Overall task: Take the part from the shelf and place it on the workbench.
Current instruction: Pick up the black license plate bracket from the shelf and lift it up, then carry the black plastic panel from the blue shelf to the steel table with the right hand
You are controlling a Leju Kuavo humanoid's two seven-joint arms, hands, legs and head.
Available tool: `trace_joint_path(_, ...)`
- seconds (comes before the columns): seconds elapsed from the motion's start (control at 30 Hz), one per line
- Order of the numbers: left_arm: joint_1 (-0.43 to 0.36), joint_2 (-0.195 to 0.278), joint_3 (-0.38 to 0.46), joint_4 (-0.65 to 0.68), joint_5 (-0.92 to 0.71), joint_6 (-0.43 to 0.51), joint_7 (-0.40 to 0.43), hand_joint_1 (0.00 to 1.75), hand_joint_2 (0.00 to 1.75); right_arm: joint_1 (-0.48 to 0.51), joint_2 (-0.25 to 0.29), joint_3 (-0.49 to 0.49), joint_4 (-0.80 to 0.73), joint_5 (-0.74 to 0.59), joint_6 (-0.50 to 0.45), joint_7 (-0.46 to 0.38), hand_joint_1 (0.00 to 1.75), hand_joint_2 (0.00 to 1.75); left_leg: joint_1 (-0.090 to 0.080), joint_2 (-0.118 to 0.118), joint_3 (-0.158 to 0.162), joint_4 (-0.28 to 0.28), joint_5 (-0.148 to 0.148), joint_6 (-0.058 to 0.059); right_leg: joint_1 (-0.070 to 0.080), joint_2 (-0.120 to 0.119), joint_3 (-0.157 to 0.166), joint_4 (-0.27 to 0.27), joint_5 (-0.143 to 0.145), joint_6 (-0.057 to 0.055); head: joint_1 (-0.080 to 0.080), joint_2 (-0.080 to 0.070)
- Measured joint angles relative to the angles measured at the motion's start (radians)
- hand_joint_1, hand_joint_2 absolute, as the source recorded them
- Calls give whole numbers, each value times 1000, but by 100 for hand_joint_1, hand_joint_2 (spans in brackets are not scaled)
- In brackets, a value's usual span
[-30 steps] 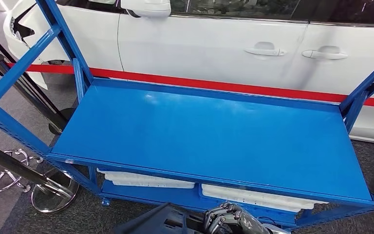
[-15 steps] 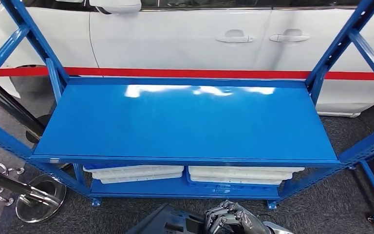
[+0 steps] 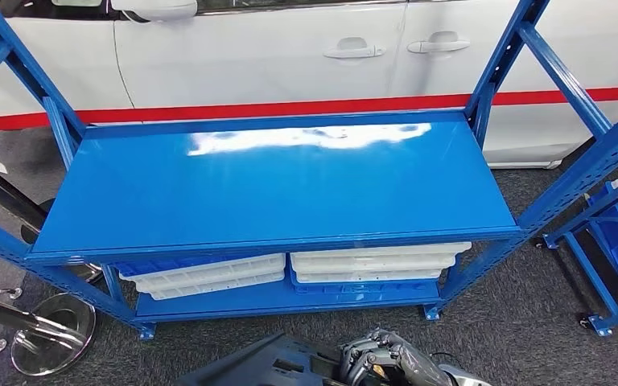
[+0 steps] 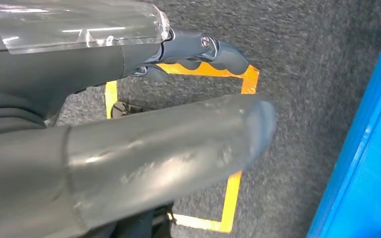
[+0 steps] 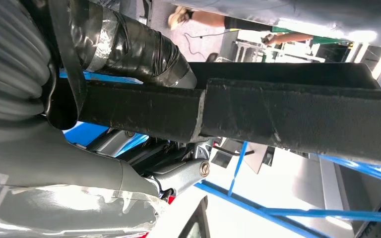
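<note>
Black part [image 3: 269, 363] sits gripped in the right hand [image 3: 382, 359], left hand [image 4: 129, 114] spread and empty, as the robot backs away from the blue shelf.

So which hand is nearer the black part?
Right. The right hand grips the black part at the head view's lower edge; the left hand hangs apart from it, over carpet marked with orange tape.

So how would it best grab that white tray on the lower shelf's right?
Probably by the front long edge of the top white tray, coming in from the front under the top shelf. The trays lie flat and stacked, with little room above, so reaching from overhead looks blocked.
</note>
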Motion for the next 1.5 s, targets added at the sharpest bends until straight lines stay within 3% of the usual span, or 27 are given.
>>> trace_joint_path(0.07,0,2,0,0,0,9,16,0,0,-2,-4,0,0,5,-3,-2,175,175,2,3,-9,-7,12,6,-1,1,-6,0,8,12,0,0)
trace_joint_path(0.1,-1,3,1,0,0,16,30,0,0,-3,-6,0,1,8,-6,-3,175,175,4,5,-16,-10,21,12,-2,2,-12,9,-6,17,0,0)
trace_joint_path(0.17,-1,3,3,0,0,27,57,0,0,-4,-11,0,1,15,-11,-6,175,175,8,11,-33,-11,39,26,-5,3,-43,87,-84,26,1,0)
trace_joint_path(0.23,-1,4,6,0,-1,41,89,0,0,-4,-15,1,3,21,-16,-9,175,175,6,15,-57,-5,53,33,-10,3,-83,220,-172,34,0,0)
trace_joint_path(0.27,-1,4,8,0,-2,50,113,0,0,-5,-16,1,5,24,-21,-12,175,175,5,15,-70,0,59,32,-12,3,-91,269,-190,37,0,0)
trace_joint_path(0.33,-1,3,17,0,-4,67,179,0,0,-9,-18,1,10,27,-31,-17,175,175,5,17,-95,14,67,28,-16,2,-60,268,-162,41,0,0)
trace_joint_path(0.43,0,-3,31,0,-7,93,280,0,0,-29,-18,4,13,39,-62,-17,175,175,5,17,-123,34,78,17,-17,2,78,69,-102,33,0,0)
trace_joint_path(0.5,0,-7,39,0,-7,104,309,0,0,-41,-18,4,14,48,-80,-16,175,175,5,17,-132,38,89,4,-11,2,118,-5,-102,25,0,0)
trace_joint_path(0.6,2,-12,49,0,-8,110,319,0,0,-48,-18,6,14,52,-84,-12,175,175,7,14,-143,43,90,-17,-10,0,106,-15,-83,7,0,0)
trace_joint_path(0.67,3,-14,51,0,-8,111,321,0,0,-50,-18,6,14,52,-84,-10,175,175,8,11,-170,105,22,-25,-14,-4,86,-19,-63,-9,0,0)
trace_joint_path(0.73,3,-14,54,0,-8,112,322,0,0,-52,-17,7,14,52,-84,-10,175,175,10,10,-210,232,-73,-30,-12,-6,57,-11,-46,-16,0,0)
trace_joint_path(0.77,3,-14,55,0,-8,113,323,0,0,-52,-17,7,15,52,-84,-10,175,175,10,10,-223,292,-98,-32,-11,-6,39,-6,-37,-16,0,0)
trace_joint_path(0.8,3,-14,56,0,-9,113,326,0,0,-52,-17,7,16,52,-84,-9,175,175,10,10,-224,327,-98,-33,-11,-6,22,0,-29,-15,0,0)
trace_joint_path(0.83,3,-15,56,0,-10,113,331,0,0,-52,-17,7,17,52,-84,-9,175,175,10,10,-209,331,-77,-33,-11,-6,4,6,-20,-14,0,0)
trace_joint_path(0.9,3,-15,56,0,-17,115,360,0,0,-53,-18,7,17,46,-76,-7,175,175,10,9,-127,238,-19,-29,-12,-4,-25,15,-3,-7,0,0)
trace_joint_path(0.97,1,-17,57,0,-22,123,403,0,0,-55,-23,8,17,28,-58,-4,175,175,8,5,-21,86,-14,-21,-9,-3,-41,21,13,4,0,0)
trace_joint_path(1.0,0,-18,59,0,-22,132,427,0,0,-56,-30,7,17,17,-47,-4,175,175,6,3,11,35,-25,-16,-8,-3,-43,22,20,9,0,0)
trace_joint_path(1.03,0,-21,63,0,-20,144,452,0,0,-57,-39,5,17,7,-36,-4,175,175,3,2,23,10,-32,-11,-7,-4,-44,21,28,15,0,0)
trace_joint_path(1.1,5,-26,74,0,-14,172,502,0,0,-54,-59,-7,16,-7,-15,-4,175,175,3,5,12,5,-22,5,-10,-2,-48,22,34,28,0,0)
trace_joint_path(1.17,11,-29,90,0,-5,190,530,0,0,-45,-77,-24,16,-12,4,-5,175,175,5,11,-6,4,-3,23,-13,1,-67,68,-25,37,1,0)
trace_joint_path(1.23,15,-29,103,0,5,196,537,0,0,-40,-87,-36,16,-12,14,-5,175,175,3,16,-29,7,15,34,-14,2,-97,177,-126,43,1,0)
trace_joint_path(1.27,16,-30,111,0,11,195,533,0,0,-39,-89,-40,16,-8,15,-4,175,175,1,18,-44,11,23,36,-14,2,-112,245,-161,44,1,0)
trace_joint_path(1.3,17,-30,118,0,15,192,527,0,0,-39,-90,-43,16,-4,14,-4,175,175,-1,19,-59,16,32,37,-14,2,-118,296,-173,45,1,0)
trace_joint_path(1.33,18,-30,125,0,19,188,519,0,0,-39,-91,-45,16,1,13,-3,175,175,-3,20,-74,23,39,37,-14,2,-115,327,-167,45,1,0)
trace_joint_path(1.37,19,-30,132,0,21,184,508,0,0,-39,-91,-46,16,5,11,-2,175,175,-4,21,-90,31,45,36,-13,2,-91,318,-141,42,0,0)
trace_joint_path(1.43,21,-32,143,0,23,179,492,0,0,-44,-94,-47,16,7,8,3,175,175,-7,20,-112,43,54,33,-9,2,8,191,-96,29,0,0)
trace_joint_path(1.5,21,-35,152,0,25,175,480,0,0,-50,-98,-48,15,7,6,9,175,175,-10,20,-122,49,65,25,-3,1,103,47,-100,15,0,0)
